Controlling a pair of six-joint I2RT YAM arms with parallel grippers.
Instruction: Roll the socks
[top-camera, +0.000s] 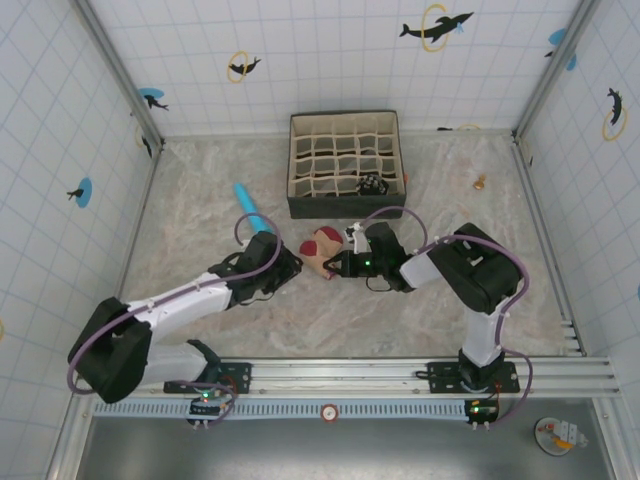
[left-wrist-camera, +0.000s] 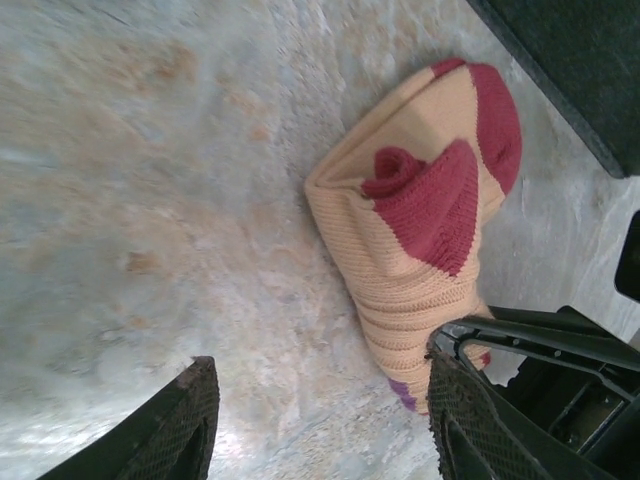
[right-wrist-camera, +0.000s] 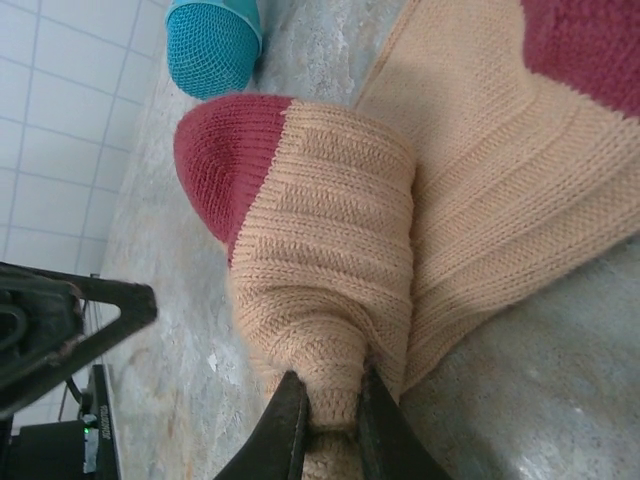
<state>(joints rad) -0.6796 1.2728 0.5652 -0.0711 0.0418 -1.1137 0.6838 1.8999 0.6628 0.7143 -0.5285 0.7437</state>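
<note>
One peach sock (right-wrist-camera: 330, 250), pinched in right hand (right-wrist-camera: 333, 408)

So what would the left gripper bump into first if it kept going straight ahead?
Probably the peach sock, lying just ahead of the open left gripper. Depth is unclear, so it could brush the table first.

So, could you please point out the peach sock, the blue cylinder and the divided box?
peach sock (left-wrist-camera: 395, 300), left wrist view, ribbed middle.
blue cylinder (right-wrist-camera: 212, 45), right wrist view, mesh end.
divided box (top-camera: 320, 207), top external view, front wall.
</note>
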